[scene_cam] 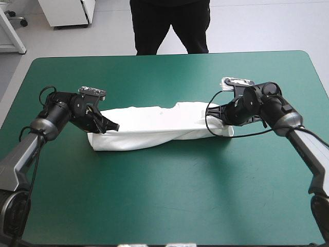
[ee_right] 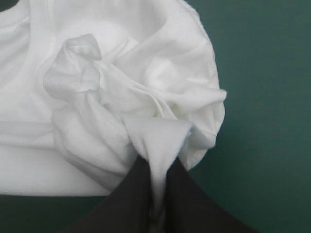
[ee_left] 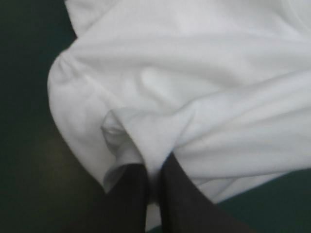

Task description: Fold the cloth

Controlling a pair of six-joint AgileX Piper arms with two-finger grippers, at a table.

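From up high, I see the white T-shirt [scene_cam: 154,128] lying in a long strip across the middle of the teal-green desk [scene_cam: 169,200]. My left tool [scene_cam: 110,126] is at one end and my right tool [scene_cam: 218,117] at the other. Left wrist view: the left tool [ee_left: 154,164] pinches a fold of it. Right wrist view: the right tool [ee_right: 155,167] pinches a bunched bit.
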